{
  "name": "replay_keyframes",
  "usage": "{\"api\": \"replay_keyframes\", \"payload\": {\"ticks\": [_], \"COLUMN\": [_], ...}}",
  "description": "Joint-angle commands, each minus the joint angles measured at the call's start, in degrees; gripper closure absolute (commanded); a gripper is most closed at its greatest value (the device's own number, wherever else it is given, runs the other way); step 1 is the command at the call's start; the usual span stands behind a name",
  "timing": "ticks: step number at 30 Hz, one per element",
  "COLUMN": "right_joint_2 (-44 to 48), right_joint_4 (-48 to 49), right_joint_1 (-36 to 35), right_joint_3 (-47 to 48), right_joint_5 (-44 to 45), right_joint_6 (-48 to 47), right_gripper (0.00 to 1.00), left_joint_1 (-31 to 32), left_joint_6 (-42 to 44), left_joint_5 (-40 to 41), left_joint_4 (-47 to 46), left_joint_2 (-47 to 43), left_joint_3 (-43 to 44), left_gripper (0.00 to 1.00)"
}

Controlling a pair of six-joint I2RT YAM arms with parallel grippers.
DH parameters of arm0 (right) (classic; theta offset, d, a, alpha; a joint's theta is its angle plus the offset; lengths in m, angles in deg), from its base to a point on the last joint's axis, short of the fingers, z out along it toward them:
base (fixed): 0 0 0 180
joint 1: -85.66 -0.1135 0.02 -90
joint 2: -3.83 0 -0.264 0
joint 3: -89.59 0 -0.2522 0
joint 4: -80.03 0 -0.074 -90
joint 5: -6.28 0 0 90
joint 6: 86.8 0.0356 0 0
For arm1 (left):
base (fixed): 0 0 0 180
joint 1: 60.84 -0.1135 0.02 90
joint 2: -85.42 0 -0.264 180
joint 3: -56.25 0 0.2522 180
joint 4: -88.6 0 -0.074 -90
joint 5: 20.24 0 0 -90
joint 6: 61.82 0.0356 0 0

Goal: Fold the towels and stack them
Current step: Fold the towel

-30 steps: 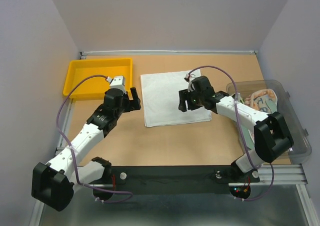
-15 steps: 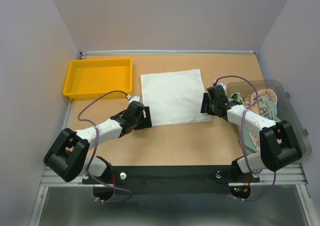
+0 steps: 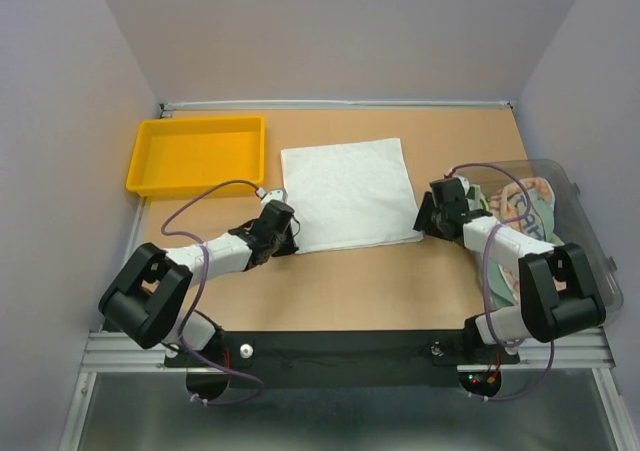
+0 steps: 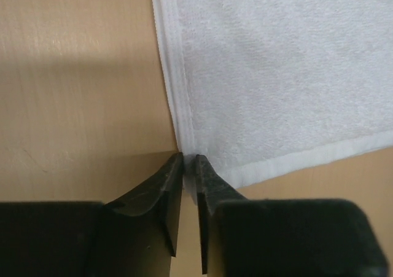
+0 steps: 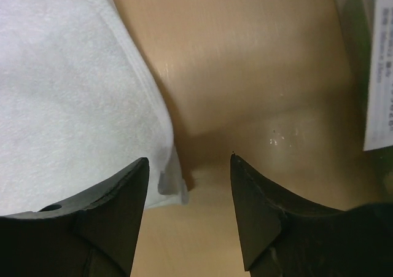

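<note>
The white towel (image 3: 348,193) lies flat between both arms; the left gripper (image 4: 188,158) is pinched on its near-left corner, the right gripper (image 5: 189,159) gapes empty, near-right corner just inside one finger

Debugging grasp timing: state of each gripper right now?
Left gripper: shut on the white towel corner.
Right gripper: open, around the towel's other near corner.

Left arm (image 3: 215,256): white links, black joints.
Right arm (image 3: 497,236): same finish.
Cables (image 3: 225,182): lilac, one per wrist.
Left gripper (image 4: 188,156): black tapered fingers.
Right gripper (image 5: 189,158): black wedge fingers.
</note>
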Motion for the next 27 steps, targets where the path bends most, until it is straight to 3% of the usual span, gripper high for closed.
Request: {"api": "replay_keyframes", "payload": {"ticks": [1,12,16,22,27], "right_joint_2": [1.6,2.3,4.4,7.4,10.8], "right_joint_4": [4.5,6.0,5.9,4.9,4.9], "right_joint_1": [2.3,3.6,4.7,5.0,5.1], "right_joint_3": [-2.5,-6.1,-8.9,-12.6,-12.6], "right_joint_5": [-3.3,-7.2,-7.5,-8.1,-11.8], "right_joint_6": [2.5,4.6,5.7,7.0,6.7], "right_gripper": [0.41,0.62,0.62,0.62,0.62], "left_joint_1": [0.5,0.1,-1.8,-4.5,-4.5], "left_joint_6": [-0.2,0.5,0.7,0.7,0.1], "left_joint_5": [0.6,1.0,0.5,-1.7,-3.4], "left_joint_4": [1.5,3.5,4.1,6.1,6.1], "left_joint_2": [-1.2,-2.2,-3.4,-5.3,-6.5], "left_joint_3": [0.1,0.4,-0.4,-2.1,-3.5], "left_gripper": [0.85,0.97,1.0,1.0,0.87]}}
